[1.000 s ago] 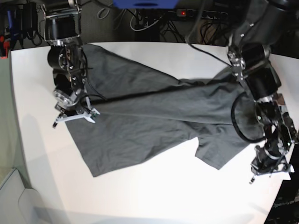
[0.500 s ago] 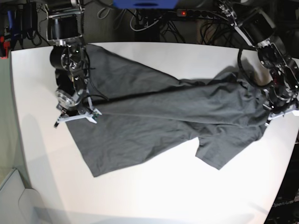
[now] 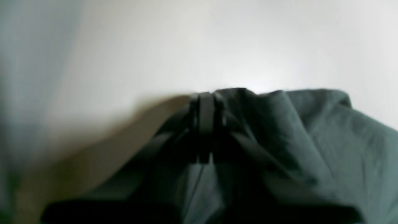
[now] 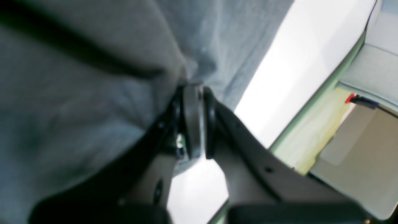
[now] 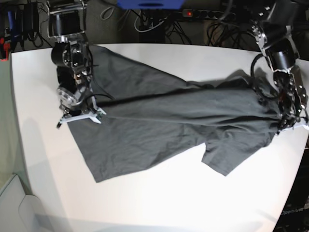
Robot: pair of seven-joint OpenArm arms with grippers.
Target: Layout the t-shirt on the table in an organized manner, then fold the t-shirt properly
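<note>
The left gripper [image 5: 286, 124] and right gripper [image 5: 79, 115] are each clamped on an edge of the t-shirt [image 5: 159, 121], which lies stretched and creased across the white surface [image 5: 159, 203]. Pull both ends apart evenly and low, so the ridge between them flattens without lifting.
</note>
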